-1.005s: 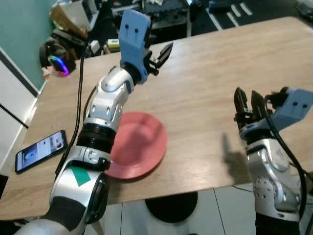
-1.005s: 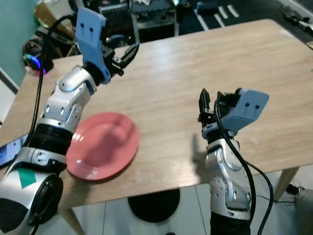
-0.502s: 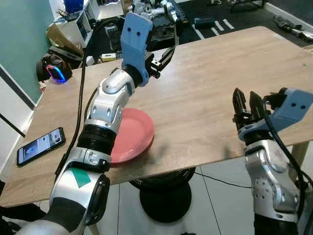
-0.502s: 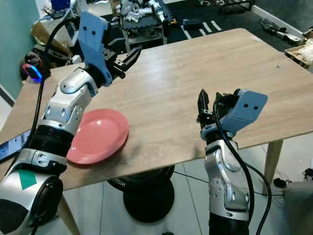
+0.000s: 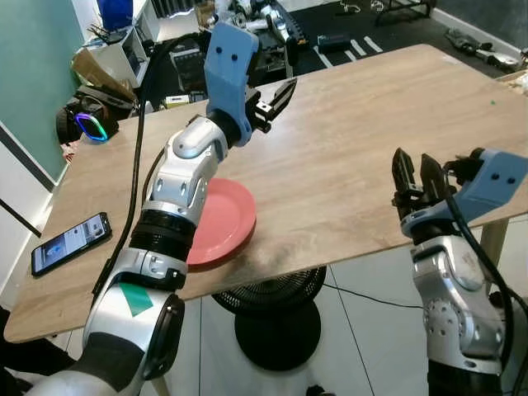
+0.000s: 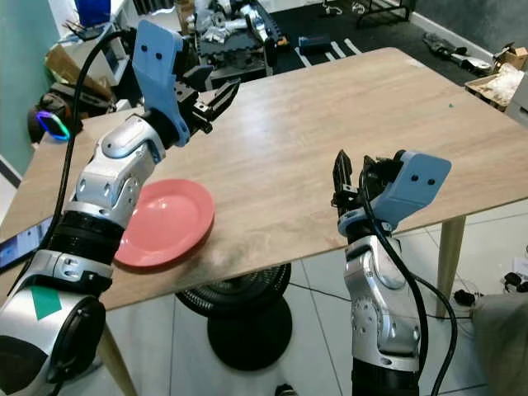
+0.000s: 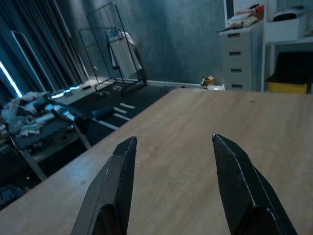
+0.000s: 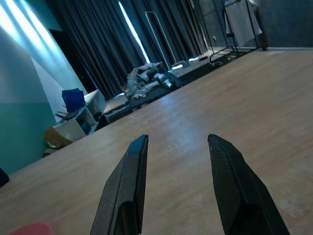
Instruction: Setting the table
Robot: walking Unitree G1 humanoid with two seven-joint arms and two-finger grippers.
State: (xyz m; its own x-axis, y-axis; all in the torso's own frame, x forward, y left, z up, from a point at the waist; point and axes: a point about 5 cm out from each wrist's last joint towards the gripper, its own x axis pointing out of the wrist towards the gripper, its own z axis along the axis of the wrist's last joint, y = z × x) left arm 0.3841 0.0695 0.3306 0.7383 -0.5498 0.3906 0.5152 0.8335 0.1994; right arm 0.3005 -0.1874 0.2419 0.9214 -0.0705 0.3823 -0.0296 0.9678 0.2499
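Plate [image 5: 221, 221] lies near the table [image 5: 355, 157] edge; my wide, empty left pincer [image 5: 276, 92] or right pincer [image 5: 415, 173] could knock it off.

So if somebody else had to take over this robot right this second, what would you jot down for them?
Left gripper: open, holding nothing, raised over the wooden table.
Right gripper: open, holding nothing, raised at the table's near edge.
Red plate: on the table near its front edge, partly behind the left arm.
Phone: on the table's left end.
Done: one plate is on the table.
Left: the rest of the setting; no cutlery or cups on the table.
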